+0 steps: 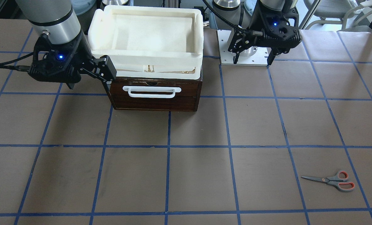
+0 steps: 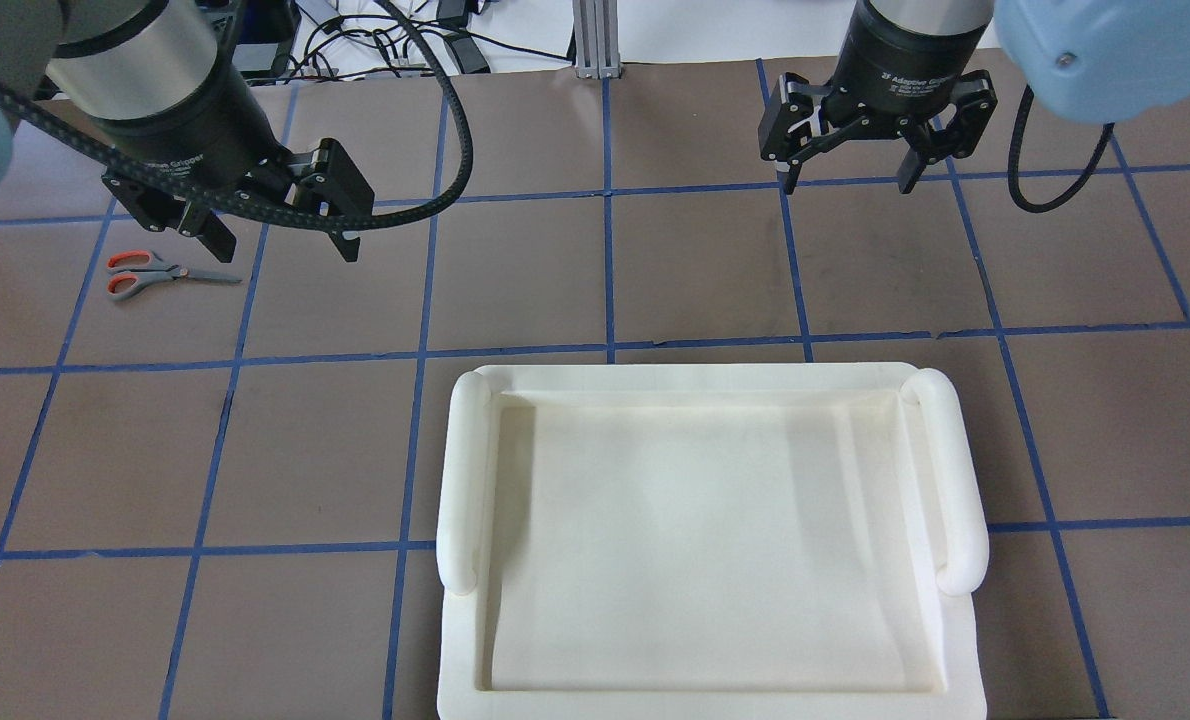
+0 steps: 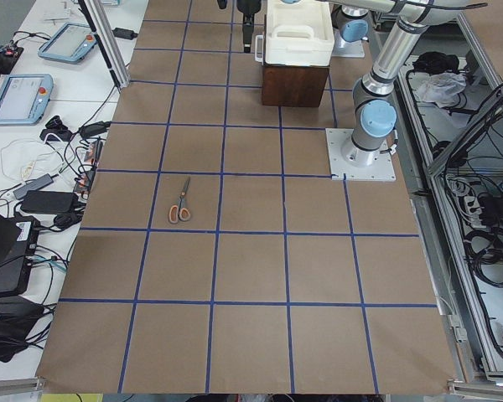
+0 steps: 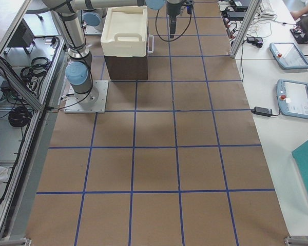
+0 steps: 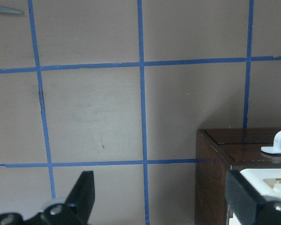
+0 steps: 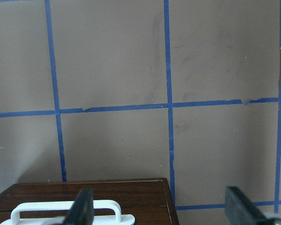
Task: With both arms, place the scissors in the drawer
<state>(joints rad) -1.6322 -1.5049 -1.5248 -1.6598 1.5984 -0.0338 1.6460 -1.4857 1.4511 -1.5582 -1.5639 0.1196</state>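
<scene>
The scissors lie flat on the brown table on my left side, near its front edge; they also show in the overhead view. The dark brown drawer is shut, its white bar handle facing away from me. My left gripper is open and empty, hovering high between the drawer and the scissors. My right gripper is open and empty, beside the drawer's corner on my right. In the overhead view the drawer is hidden under the foam tray.
A cream-white foam tray sits on top of the drawer box. The left arm's metal base plate is bolted to the table beside the box. Blue tape lines grid the table. Tablets and cables lie on side benches.
</scene>
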